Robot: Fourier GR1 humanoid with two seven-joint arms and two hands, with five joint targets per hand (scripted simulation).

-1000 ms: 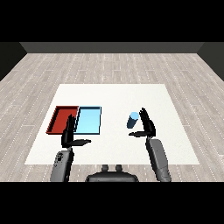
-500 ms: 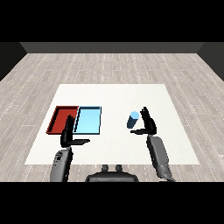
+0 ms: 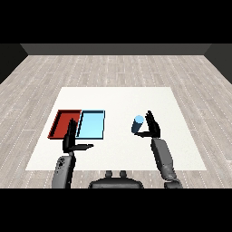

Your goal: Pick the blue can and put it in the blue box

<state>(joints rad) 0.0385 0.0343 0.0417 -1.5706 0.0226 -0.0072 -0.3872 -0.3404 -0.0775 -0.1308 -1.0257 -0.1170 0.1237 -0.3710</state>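
- Right hand (image 3: 153,127) stands upright beside the blue can (image 3: 138,124), fingers straight, thumb reaching under it, not closed round it.
- Left hand (image 3: 71,139) is open at the red tray.
- No writing is legible on the can.

Right robot hand (image 3: 153,128) beside blue can (image 3: 138,123)

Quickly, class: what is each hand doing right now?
Left hand: open, holding nothing.
Right hand: open beside the blue can, not curled round it.
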